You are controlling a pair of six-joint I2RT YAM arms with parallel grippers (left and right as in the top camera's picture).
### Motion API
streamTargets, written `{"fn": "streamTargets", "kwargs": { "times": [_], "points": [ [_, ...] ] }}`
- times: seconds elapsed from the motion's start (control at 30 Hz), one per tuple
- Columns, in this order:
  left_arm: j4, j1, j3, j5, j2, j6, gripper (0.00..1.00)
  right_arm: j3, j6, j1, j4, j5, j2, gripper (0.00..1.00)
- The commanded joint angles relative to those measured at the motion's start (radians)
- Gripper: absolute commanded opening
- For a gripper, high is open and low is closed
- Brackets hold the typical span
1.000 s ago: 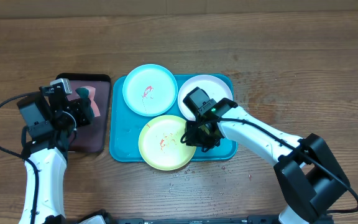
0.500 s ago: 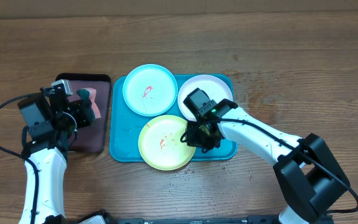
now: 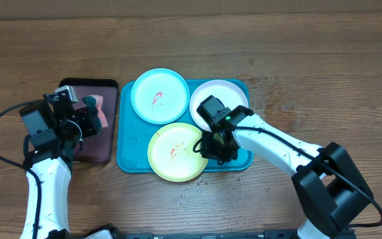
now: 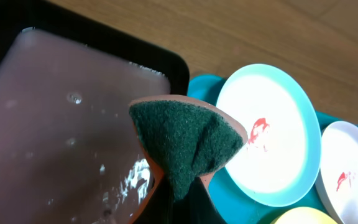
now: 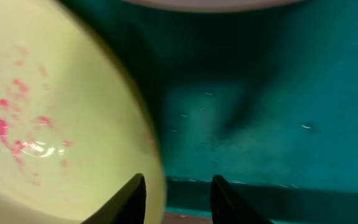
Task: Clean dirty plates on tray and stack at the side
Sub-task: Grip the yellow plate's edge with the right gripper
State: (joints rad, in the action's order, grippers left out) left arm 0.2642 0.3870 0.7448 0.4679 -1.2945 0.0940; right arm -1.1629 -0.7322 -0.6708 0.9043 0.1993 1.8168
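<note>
Three smeared plates lie on the teal tray (image 3: 130, 143): light blue (image 3: 160, 95) at the back left, white (image 3: 227, 93) at the back right, yellow-green (image 3: 171, 153) in front. My right gripper (image 3: 209, 147) is low at the yellow-green plate's right edge. In the right wrist view it (image 5: 178, 193) stands open astride the rim, with one finger over the yellow-green plate (image 5: 55, 106) and the other over the tray floor (image 5: 260, 112). My left gripper (image 4: 182, 199) is shut on a green-faced sponge (image 4: 185, 140), held above the black tray's right edge.
A black-rimmed tray (image 3: 88, 82) holding murky pinkish water (image 4: 61, 124) stands left of the teal tray. Brown wood tabletop (image 3: 310, 79) surrounds both trays. A few small crumbs lie in front of the teal tray.
</note>
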Motion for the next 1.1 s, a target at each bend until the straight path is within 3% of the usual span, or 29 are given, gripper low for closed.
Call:
{"fn": "streamTargets", "kwargs": {
  "times": [0.0,0.07,0.2,0.27,0.37,0.57,0.8,1.07],
  "points": [
    [0.008,0.002,-0.003,-0.032,-0.004,-0.025,0.04,-0.093,0.046,0.024,0.078,-0.14,-0.057,0.36],
    [0.01,0.002,-0.003,-0.032,-0.004,-0.032,0.04,-0.122,0.105,0.028,0.127,-0.152,-0.098,0.34],
    [0.01,0.002,-0.003,-0.032,-0.004,-0.032,0.04,-0.126,0.245,0.024,0.221,-0.045,-0.155,0.18],
    [0.01,0.002,-0.003,-0.032,-0.004,-0.032,0.04,-0.115,0.322,0.015,0.296,0.034,-0.156,0.15],
    [0.01,0.002,-0.003,-0.032,-0.004,-0.032,0.04,-0.071,0.319,0.0,0.312,0.08,-0.156,0.13],
    [0.011,0.002,-0.003,-0.032,-0.004,-0.032,0.04,0.101,0.259,-0.003,0.153,0.185,-0.156,0.08],
    [0.013,0.002,-0.003,-0.031,-0.004,-0.031,0.04,0.231,0.319,-0.003,0.031,0.203,-0.154,0.07],
    [0.023,0.0,-0.003,-0.03,-0.004,-0.03,0.04,0.26,0.394,-0.002,-0.006,0.175,-0.154,0.08]
  ]
}}
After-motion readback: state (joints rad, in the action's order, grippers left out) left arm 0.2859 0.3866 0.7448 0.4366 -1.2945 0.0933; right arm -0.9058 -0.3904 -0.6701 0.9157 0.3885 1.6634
